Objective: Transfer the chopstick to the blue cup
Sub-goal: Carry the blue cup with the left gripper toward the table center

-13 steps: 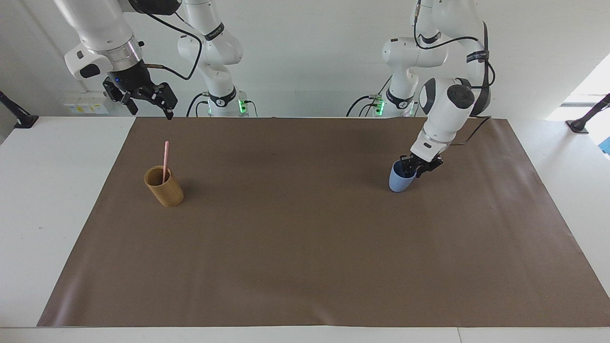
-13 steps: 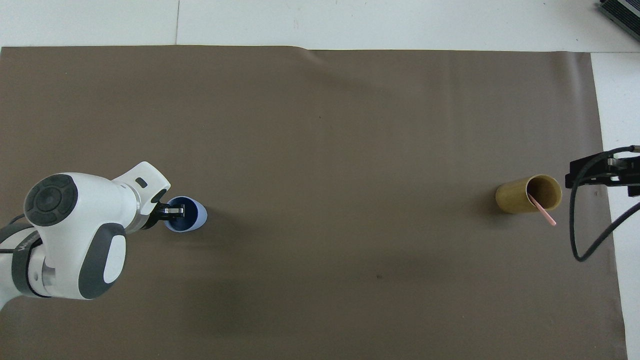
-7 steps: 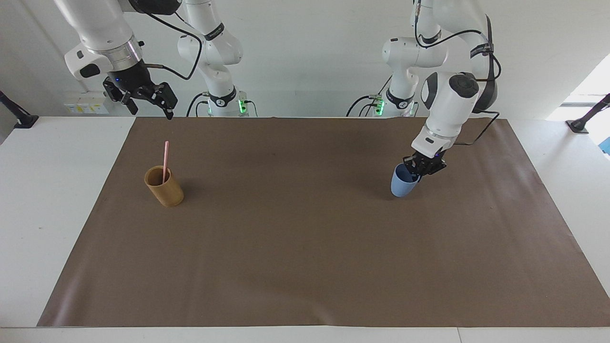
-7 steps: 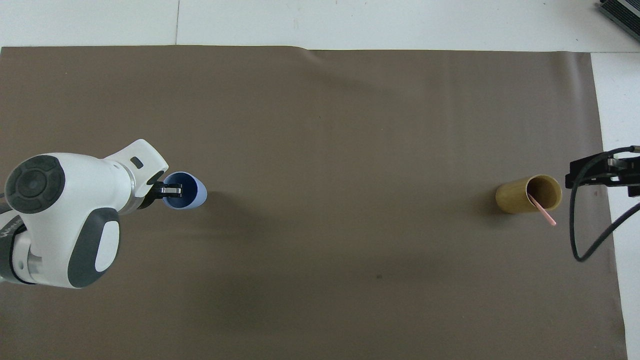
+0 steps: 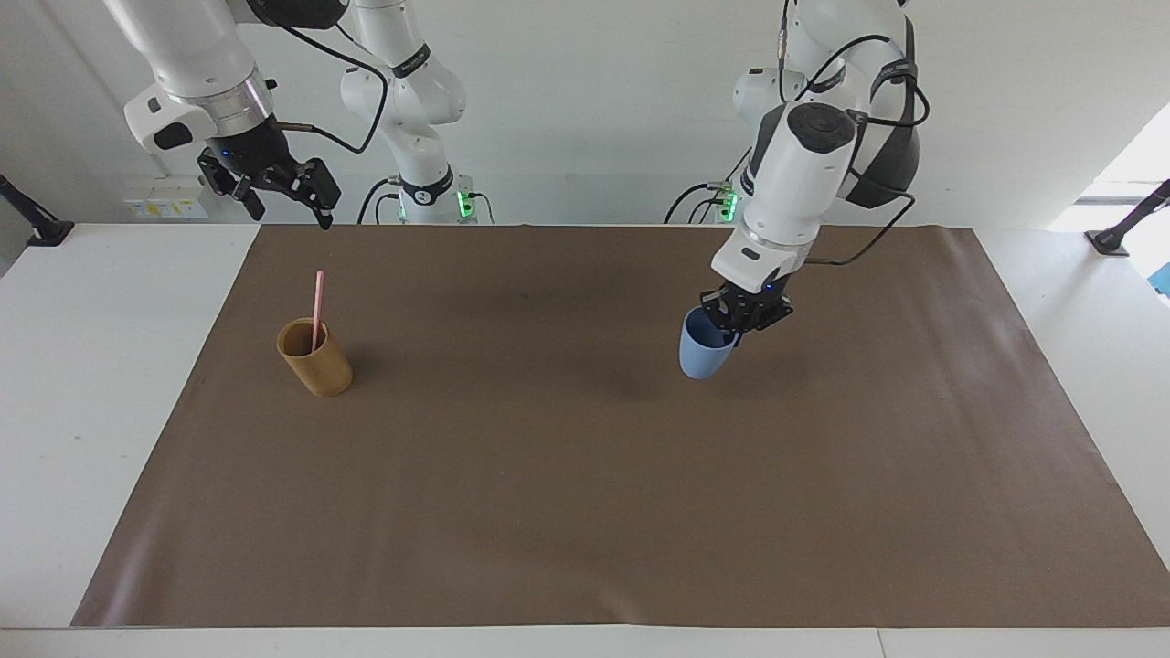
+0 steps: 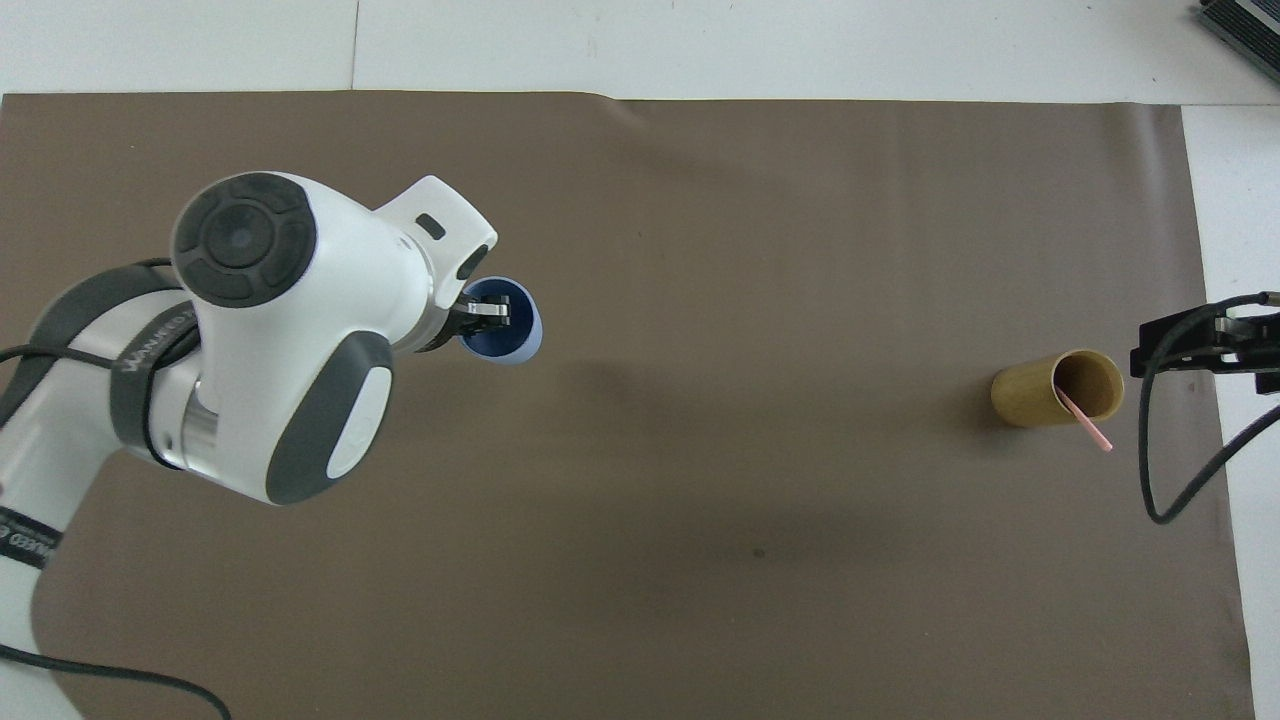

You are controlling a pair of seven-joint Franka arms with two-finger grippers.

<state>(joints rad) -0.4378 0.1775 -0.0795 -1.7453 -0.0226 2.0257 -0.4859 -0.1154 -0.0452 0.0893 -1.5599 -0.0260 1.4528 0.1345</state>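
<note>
My left gripper (image 5: pixel 737 322) is clamped on the rim of the blue cup (image 5: pixel 704 351), raised over the brown mat (image 5: pixel 548 475); my right gripper (image 5: pixel 291 194), fingers apart, waits above the tan cup (image 5: pixel 315 358) holding the chopstick (image 5: pixel 317 309).

Bright, even light — soft shadows

Left gripper (image 5: pixel 739 320) clamps the blue cup's (image 5: pixel 704 355) rim, lifted clear of the worktop (image 5: pixel 585 475); right gripper (image 5: pixel 291 196) waits raised (fingers spread), well apart from the cup
</note>
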